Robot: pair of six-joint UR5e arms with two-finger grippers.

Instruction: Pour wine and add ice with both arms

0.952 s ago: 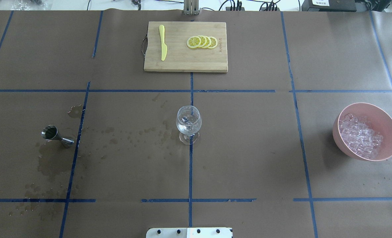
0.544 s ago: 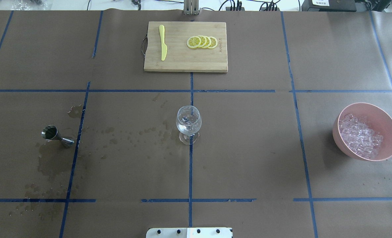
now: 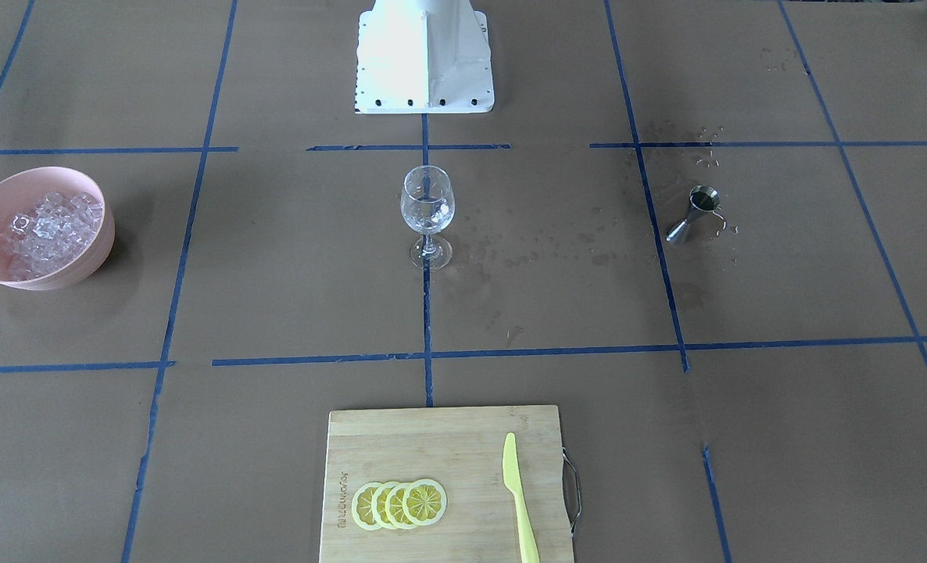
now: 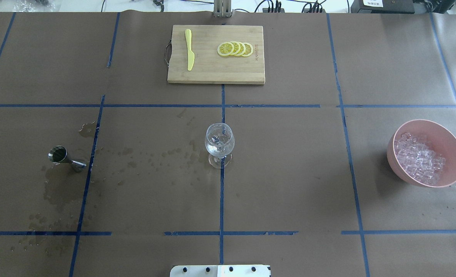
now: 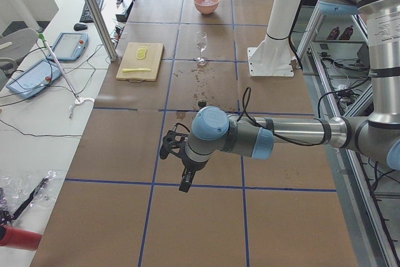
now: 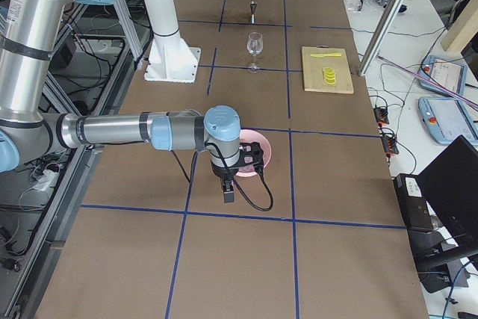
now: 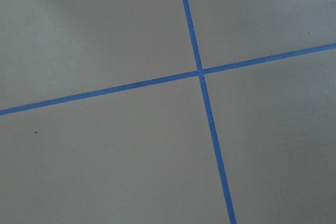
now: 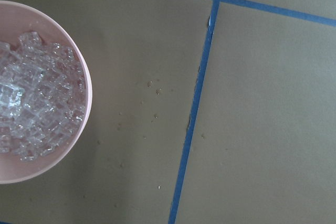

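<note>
Overhead exterior: anything moved in the last 1 s? (Obs 1)
Nothing. Wine (image 4: 218, 148) glass sits at table (image 4: 289, 173) centre; ice (image 4: 420, 161) heaped in pink bowl (image 4: 455, 154), right end; jigger (image 4: 60, 156) left, amid wet spots. (Obs 2)
Pincers? (Obs 1)
Left pincer (image 5: 169, 150) far out left, right pincer (image 6: 254, 158) by the bowl; how open, cannot tell. Pour looks done, ice next. (Obs 2)

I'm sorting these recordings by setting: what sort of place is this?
Probably a robotics lab, not a real bar: the table is papered and gridded in blue tape, teach pendants sit beside it, and the left arm hangs over it.
</note>
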